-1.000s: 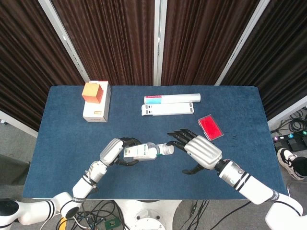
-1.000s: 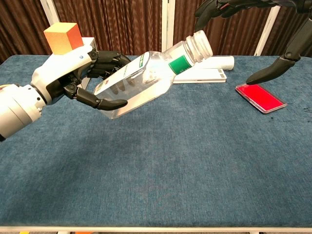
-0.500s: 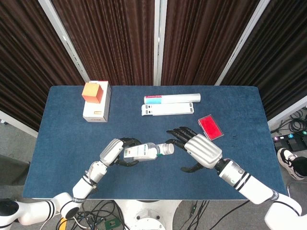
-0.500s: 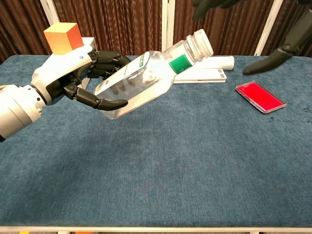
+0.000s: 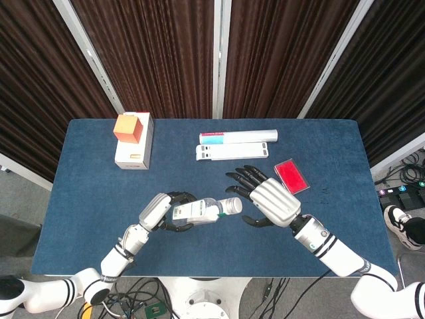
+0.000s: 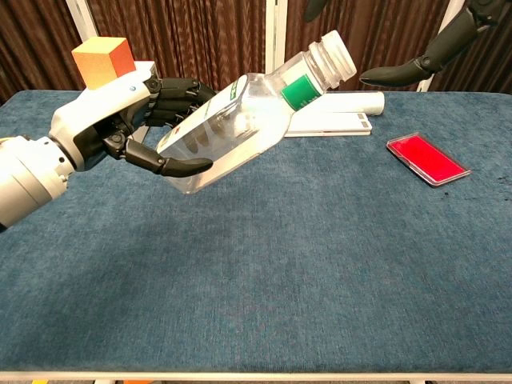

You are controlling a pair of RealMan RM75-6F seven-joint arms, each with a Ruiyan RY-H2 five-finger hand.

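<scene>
Left robot hand (image 6: 120, 120) wrapped round clear bottle (image 6: 240, 124), held tilted above the worktop (image 6: 320, 264), mouth end toward the right robot hand (image 5: 269, 203). Clear cap visible on the neck. Right robot hand spread, holding nothing, fingertips just beside the bottle mouth. Looks like the neck-approach step; next move likely needs fingers aligned over the mouth. Red case (image 5: 291, 176) just beyond the right robot hand.

Blue table (image 5: 86, 193): orange cube (image 5: 128, 127) sits on white box (image 5: 133, 155), far left. White tube (image 5: 238, 137) and flat white case (image 5: 232, 151) lie parallel at the far centre. Red card (image 5: 291, 176) lies right.
</scene>
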